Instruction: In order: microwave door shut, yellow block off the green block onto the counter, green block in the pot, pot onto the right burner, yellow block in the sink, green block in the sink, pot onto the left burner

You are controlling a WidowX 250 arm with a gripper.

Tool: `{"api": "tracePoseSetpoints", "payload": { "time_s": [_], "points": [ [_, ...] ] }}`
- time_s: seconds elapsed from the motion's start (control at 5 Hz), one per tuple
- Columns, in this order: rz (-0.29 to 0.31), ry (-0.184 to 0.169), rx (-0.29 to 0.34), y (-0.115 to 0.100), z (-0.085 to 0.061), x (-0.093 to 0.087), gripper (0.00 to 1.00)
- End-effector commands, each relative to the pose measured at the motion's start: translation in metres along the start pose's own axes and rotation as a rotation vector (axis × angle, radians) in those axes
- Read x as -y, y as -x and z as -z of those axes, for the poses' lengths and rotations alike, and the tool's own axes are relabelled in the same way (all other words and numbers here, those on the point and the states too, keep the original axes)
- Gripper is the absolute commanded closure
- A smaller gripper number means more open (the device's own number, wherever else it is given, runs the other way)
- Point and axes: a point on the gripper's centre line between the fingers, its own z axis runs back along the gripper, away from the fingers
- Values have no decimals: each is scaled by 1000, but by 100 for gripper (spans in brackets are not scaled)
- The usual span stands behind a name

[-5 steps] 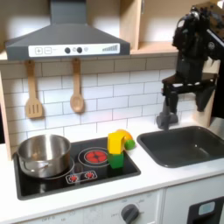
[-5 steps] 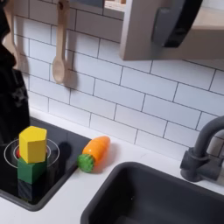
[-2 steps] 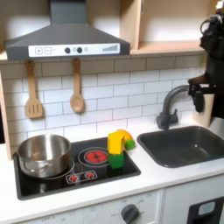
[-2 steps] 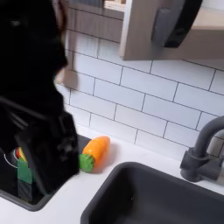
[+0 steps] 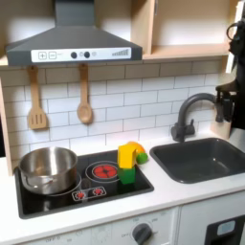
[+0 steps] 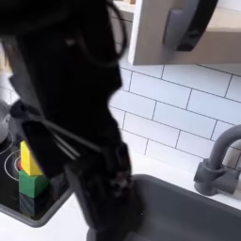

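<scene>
Nearest the camera in the second exterior view, the robot's black arm (image 6: pixel 75 85) was a blurred dark mass, and I could not tell how wide the jaws stood or whether they had hold of anything. In the first exterior view the arm's end (image 5: pixel 234 93) hung at the frame's right edge, above the dark grey rectangular sink (image 5: pixel 206 161), with the jaws not clear enough to read there either.

Well apart from the jaws, towards the first exterior view's left and lower down, the small bright yellow block (image 5: pixel 129 153) sat on top of the small dark green cube (image 5: pixel 127 175) on the black cooktop (image 5: pixel 96 189). Further from the jaws on that side, the round shiny steel pot (image 5: pixel 48 178) stood on the burner at the first exterior view's left, apparently with nothing in it. The sink below the jaws looked bare, and the white bench (image 5: pixel 182 196) lay beneath everything.

Farthest back and above the jaws in the second exterior view was the light grey-framed microwave door (image 6: pixel 151 33); whether it was shut I could not tell.

In my judgement the task was at its very start. At most the door step was in hand; the knock, both sink drops and both pot slides were not yet done.
</scene>
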Motion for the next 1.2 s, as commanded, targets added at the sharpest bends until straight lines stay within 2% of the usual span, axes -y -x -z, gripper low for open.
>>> {"api": "tracePoseSetpoints", "payload": {
  "time_s": [0.0,0.4,0.6,1.0],
  "points": [
    [72,37,-3,-14,9,13,0],
    [132,67,-10,-24,16,27,0],
    [132,66,1,-29,16,24,0],
    [105,44,26,-49,12,6,0]
  ]
}}
